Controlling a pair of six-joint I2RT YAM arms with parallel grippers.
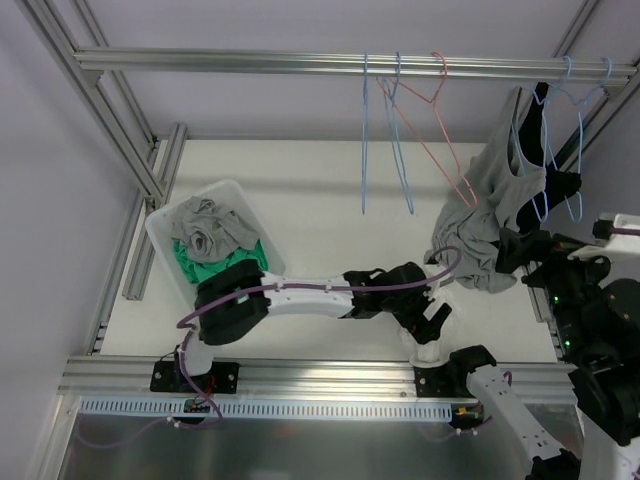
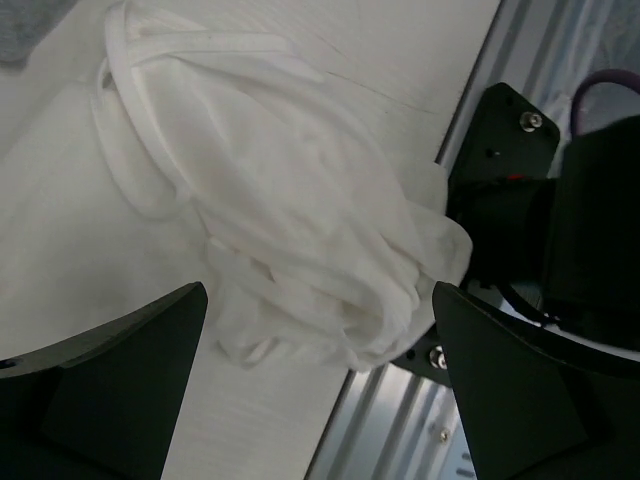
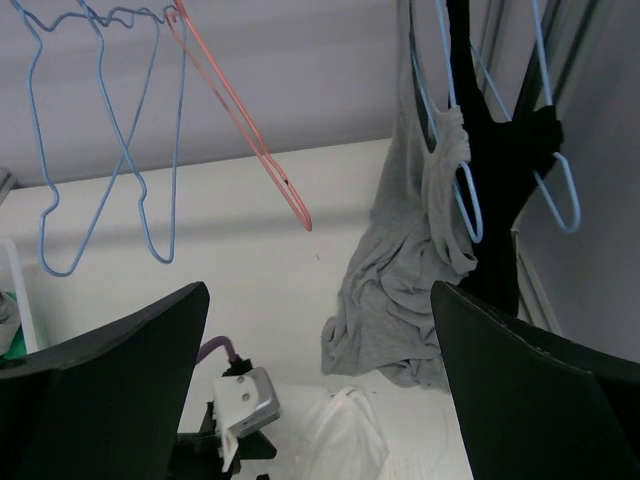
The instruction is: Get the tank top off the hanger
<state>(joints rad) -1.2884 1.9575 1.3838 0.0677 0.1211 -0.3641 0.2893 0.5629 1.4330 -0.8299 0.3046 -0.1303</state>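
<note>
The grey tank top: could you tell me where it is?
In the top view the grey tank top hangs far right from a blue hanger, beside a black garment.

hangers [image 3: 297,208] flanking tank top [image 3: 400,280], open tabletop [image 3: 230,250] below

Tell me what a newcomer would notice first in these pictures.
A grey tank top droops from a blue hanger at the right end of the rail, its bulk bunched low. A pink hanger hangs askew beside bare blue ones mid-rail. A crumpled white garment lies on the table under the open left gripper.
</note>
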